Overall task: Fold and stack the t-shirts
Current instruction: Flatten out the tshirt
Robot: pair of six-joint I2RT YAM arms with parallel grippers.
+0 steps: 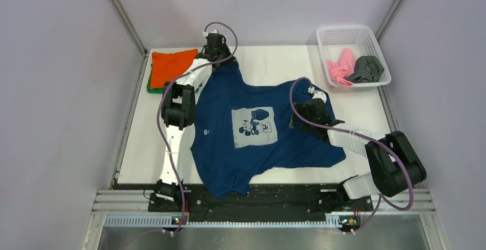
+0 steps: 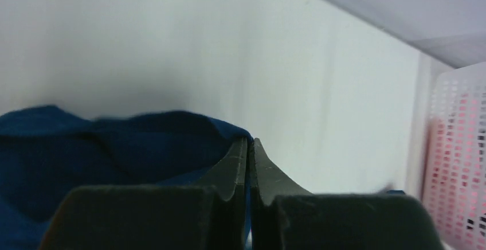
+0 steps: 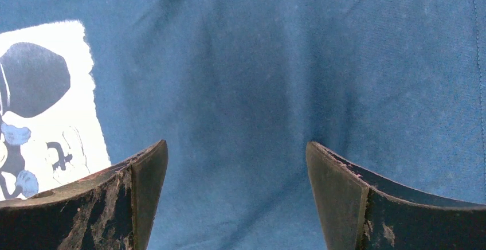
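At far left, your orange shirt (image 1: 172, 62) lies on the green shirt (image 1: 150, 85). Beside them your left gripper (image 2: 250, 147) pinches the navy shirt (image 1: 286, 141) at its far edge. That shirt lies spread mid-table, mouse print (image 1: 254, 127) up, its small white mark (image 1: 206, 130) too tiny to read. Your right gripper (image 3: 236, 144) gapes wide over cloth right of the print. A pink shirt (image 1: 341, 66) and a grey shirt (image 1: 367, 69) lie in the basket (image 1: 349, 30), far right.

Two white-and-black arms trailing lilac cables

The left arm (image 1: 184, 106) and right arm (image 1: 395, 161) pair white link tubes with chunky black joint housings, and a pale purple cable (image 1: 292, 96) loops behind each gripper. The left gripper (image 2: 250, 141) has smooth, dark grey tapering fingers. The right gripper (image 3: 236, 147) has black wedge fingers, scuffed and flecked reddish-brown.
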